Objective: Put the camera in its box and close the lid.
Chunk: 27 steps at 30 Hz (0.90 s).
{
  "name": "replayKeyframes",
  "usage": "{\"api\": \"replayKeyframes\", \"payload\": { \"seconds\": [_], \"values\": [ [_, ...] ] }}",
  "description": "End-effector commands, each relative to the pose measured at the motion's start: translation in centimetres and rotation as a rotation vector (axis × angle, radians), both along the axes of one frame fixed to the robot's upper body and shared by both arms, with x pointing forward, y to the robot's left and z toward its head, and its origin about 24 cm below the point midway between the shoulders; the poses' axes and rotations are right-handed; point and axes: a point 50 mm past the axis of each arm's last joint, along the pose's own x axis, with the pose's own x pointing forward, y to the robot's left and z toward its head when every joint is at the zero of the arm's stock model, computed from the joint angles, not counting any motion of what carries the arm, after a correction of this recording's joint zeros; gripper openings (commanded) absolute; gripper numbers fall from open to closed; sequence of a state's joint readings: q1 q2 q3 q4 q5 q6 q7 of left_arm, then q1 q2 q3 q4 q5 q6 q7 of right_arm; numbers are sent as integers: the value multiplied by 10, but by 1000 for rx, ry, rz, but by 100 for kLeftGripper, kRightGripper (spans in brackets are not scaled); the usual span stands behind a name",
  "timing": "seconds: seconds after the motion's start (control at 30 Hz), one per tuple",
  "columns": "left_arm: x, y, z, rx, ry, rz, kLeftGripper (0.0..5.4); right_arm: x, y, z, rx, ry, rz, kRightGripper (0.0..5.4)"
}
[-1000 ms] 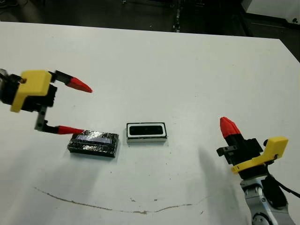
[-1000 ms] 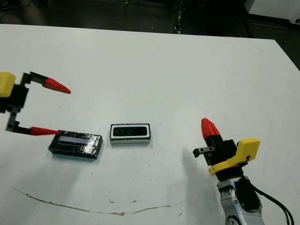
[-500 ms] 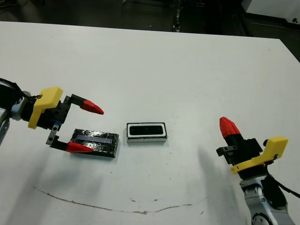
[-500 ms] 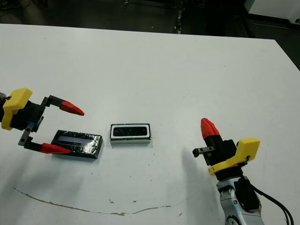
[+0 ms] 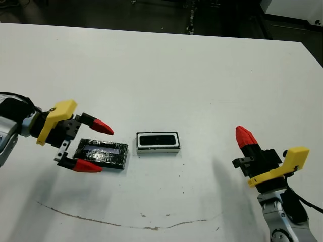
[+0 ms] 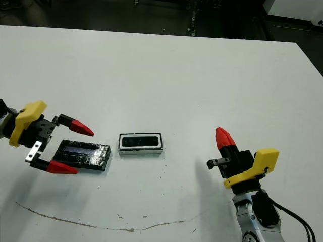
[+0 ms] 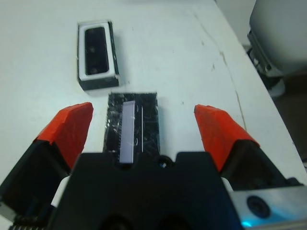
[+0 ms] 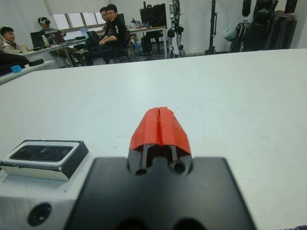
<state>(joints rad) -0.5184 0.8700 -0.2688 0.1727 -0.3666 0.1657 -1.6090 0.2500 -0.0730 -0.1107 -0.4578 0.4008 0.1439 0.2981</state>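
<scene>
The box [image 5: 158, 141], a small white-walled tray with a black rim, sits mid-table. The camera [image 7: 95, 50], a slim black bar, lies inside it. Just left of the box rests the lid [image 5: 101, 153], a glossy black slab with a reflective strip [image 7: 127, 130]. My left gripper [image 5: 95, 146] is open and low over the lid's left end, one red finger [image 5: 102, 126] beyond its far edge and the other [image 5: 86, 166] in front of its near edge. My right gripper [image 5: 245, 137] is shut and holds nothing, well to the right of the box.
A thin brown line [image 5: 121, 223] is drawn across the table near its front edge. Several people [image 8: 109, 26] sit at desks far beyond the table in the right wrist view. The table's edge [image 7: 240, 91] runs beside the left gripper in its wrist view.
My left gripper has come down and toward the lid, and its fingers now straddle the lid's left end. The right gripper, the box and the lid have not moved.
</scene>
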Motion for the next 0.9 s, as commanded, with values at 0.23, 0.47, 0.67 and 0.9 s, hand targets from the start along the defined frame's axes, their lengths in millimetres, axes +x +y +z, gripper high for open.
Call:
{"api": "replayKeyframes", "payload": {
  "seconds": [0.23, 0.47, 0.67, 0.9],
  "values": [
    [1, 2, -5, 51, -55, 17, 540, -1, -2, -3, -12, 14, 8, 1],
    [2, 2, -8, 62, -71, 10, 540, -2, -2, -3, -13, 12, 10, 1],
    [2, 2, -9, 84, -61, 18, 540, -2, -2, -4, -9, 18, 10, 1],
    [2, 2, -10, 95, -62, 12, 540, -2, -3, -3, -12, 15, 11, 1]
  ]
}}
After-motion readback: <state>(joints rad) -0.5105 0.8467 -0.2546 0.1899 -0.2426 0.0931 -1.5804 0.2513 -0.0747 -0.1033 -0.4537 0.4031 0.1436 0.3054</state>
